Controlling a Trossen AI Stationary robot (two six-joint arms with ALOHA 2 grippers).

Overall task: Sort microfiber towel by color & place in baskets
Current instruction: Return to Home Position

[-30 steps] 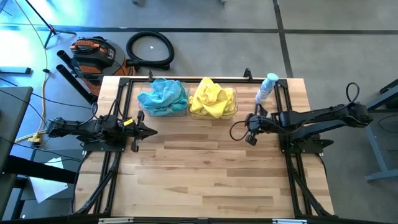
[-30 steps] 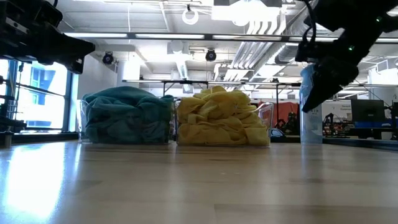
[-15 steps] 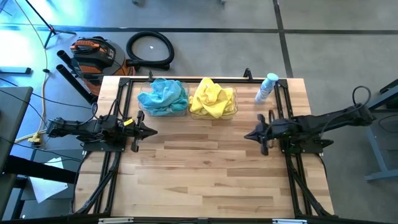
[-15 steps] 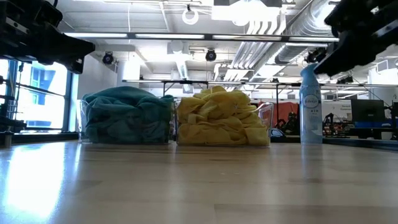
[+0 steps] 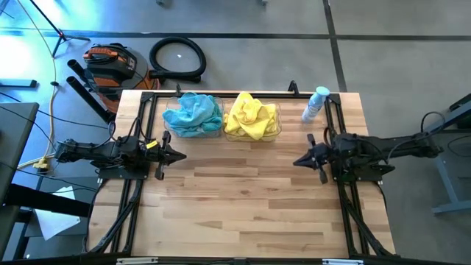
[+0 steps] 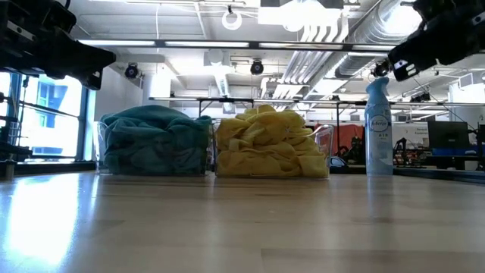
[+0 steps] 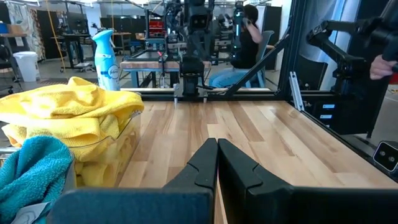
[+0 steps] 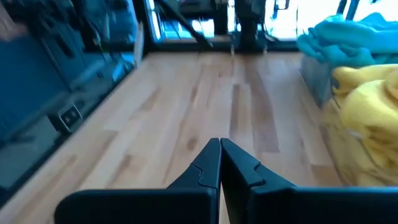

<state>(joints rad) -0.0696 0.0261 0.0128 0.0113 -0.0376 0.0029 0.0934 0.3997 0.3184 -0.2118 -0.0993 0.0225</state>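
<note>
Two clear baskets stand side by side at the table's far edge. The left basket (image 5: pixel 193 126) holds teal towels (image 5: pixel 194 112), the right basket (image 5: pixel 254 131) holds yellow towels (image 5: pixel 250 116). Both piles also show in the low view, teal towels (image 6: pixel 151 140) and yellow towels (image 6: pixel 269 142). My left gripper (image 5: pixel 182 156) rests shut at the table's left side, pointing level toward the right. My right gripper (image 5: pixel 297 161) is shut at the right side, pointing toward the left, empty. Each wrist view shows its own shut fingers, left gripper (image 7: pixel 217 144) and right gripper (image 8: pixel 220 144).
A light blue spray bottle (image 5: pixel 315 104) stands at the table's far right corner. Black frame rails (image 5: pixel 132 191) run along both sides of the table. Bare wood spreads across the middle and near part of the table (image 5: pixel 243 206).
My right gripper has drawn back from near the yellow basket toward the table's near side and has risen and tipped up from pointing steeply down to nearly level. My left arm has kept still.
</note>
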